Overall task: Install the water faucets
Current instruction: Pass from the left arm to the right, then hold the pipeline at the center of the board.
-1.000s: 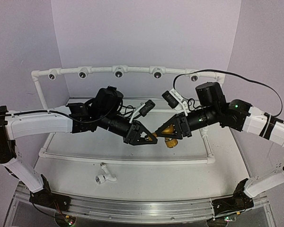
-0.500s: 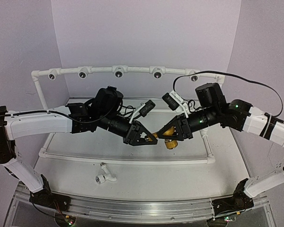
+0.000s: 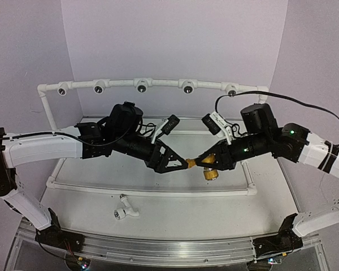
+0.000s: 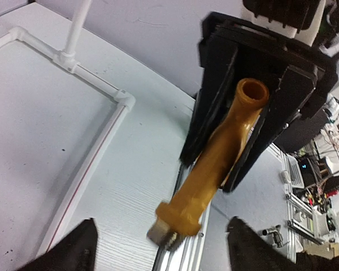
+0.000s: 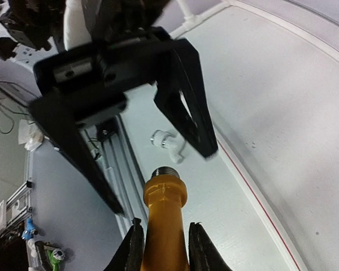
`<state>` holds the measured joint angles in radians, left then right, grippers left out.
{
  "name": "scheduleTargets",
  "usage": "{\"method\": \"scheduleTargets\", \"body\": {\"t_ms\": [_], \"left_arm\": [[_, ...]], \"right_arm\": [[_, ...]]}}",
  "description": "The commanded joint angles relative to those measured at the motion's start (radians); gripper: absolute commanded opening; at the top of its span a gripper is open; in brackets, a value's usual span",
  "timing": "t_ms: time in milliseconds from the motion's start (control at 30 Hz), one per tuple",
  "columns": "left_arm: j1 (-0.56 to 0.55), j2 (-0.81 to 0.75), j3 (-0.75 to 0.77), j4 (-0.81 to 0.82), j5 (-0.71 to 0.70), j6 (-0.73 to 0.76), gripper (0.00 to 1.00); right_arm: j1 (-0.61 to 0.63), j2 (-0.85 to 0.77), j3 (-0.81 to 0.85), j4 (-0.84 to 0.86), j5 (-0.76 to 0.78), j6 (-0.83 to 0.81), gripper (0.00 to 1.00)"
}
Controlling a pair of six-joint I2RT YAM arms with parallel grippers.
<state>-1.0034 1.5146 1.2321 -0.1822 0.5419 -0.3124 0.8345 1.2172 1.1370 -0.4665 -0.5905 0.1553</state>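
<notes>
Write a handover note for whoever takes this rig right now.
Left gripper: open, fingers spread around the yellow faucet's threaded end, not gripping.
Right gripper: shut on the yellow faucet, held above the table.
White faucet: lying on the table near the front, clear of both arms.
Done: neither faucet installed.
Left: fit both into the pipe frame sockets.

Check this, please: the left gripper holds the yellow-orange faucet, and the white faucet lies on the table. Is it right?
Not quite: the right gripper holds the yellow-orange faucet, while the left gripper is open, as the right wrist view shows. The white faucet does lie on the table.
</notes>
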Motion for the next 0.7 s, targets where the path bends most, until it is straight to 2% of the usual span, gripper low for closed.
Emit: {"method": "scheduleTargets", "body": {"t_ms": [0,133,300,400,533,667], "left_arm": [[0.008,-0.085,-0.051,0.037,-0.148,-0.030,1.00],[0.008,-0.076,-0.092,0.044,-0.172,-0.068,1.00],[-0.005,-0.022,-0.106,0.067,-0.159,-0.090,0.94],[-0.025,0.052,-0.086,0.056,-0.171,-0.065,0.86],[-0.042,0.178,-0.026,0.028,-0.176,-0.027,0.85],[-0.094,0.332,0.102,-0.102,-0.268,0.083,0.87]], "right_arm": [[0.005,-0.189,-0.058,-0.026,0.431,0.096,0.00],[0.003,-0.350,-0.111,0.000,0.588,0.110,0.00],[0.004,-0.405,-0.063,-0.045,0.686,0.059,0.00],[0.003,-0.382,0.009,-0.111,0.758,-0.036,0.00],[0.003,-0.270,0.152,-0.225,0.871,-0.221,0.00],[0.003,-0.162,0.274,-0.284,0.946,-0.380,0.00]]}}
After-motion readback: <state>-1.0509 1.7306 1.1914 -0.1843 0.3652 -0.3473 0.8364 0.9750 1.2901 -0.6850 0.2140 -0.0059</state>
